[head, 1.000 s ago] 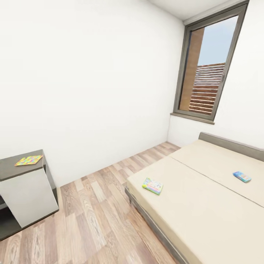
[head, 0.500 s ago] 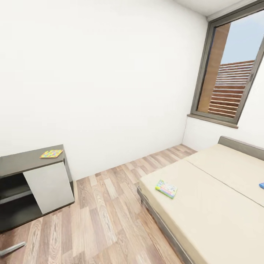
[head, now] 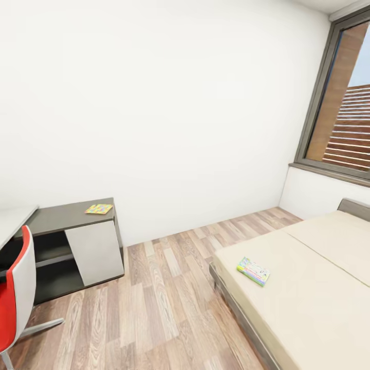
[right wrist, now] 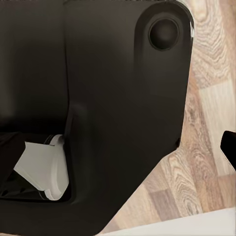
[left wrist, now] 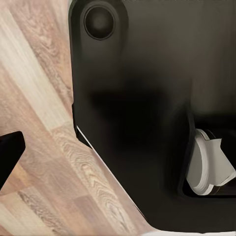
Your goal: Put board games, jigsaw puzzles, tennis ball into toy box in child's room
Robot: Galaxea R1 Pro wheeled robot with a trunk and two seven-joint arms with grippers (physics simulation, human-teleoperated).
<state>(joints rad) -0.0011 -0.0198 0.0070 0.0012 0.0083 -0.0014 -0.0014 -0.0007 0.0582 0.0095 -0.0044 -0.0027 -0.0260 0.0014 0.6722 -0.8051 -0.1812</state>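
A green-edged board game (head: 253, 271) lies flat on the bed (head: 308, 293) at four o'clock in the head view. A jigsaw puzzle (head: 98, 208) rests on the dark grey unit (head: 61, 218) at nine o'clock, beside a red chair (head: 13, 298). Whether either gripper's fingers are spread or pressed together cannot be told.

A home bedroom: a low bed (head: 308, 288), plank floor (head: 164, 298), desk unit (head: 77, 241) and window (head: 344, 128).
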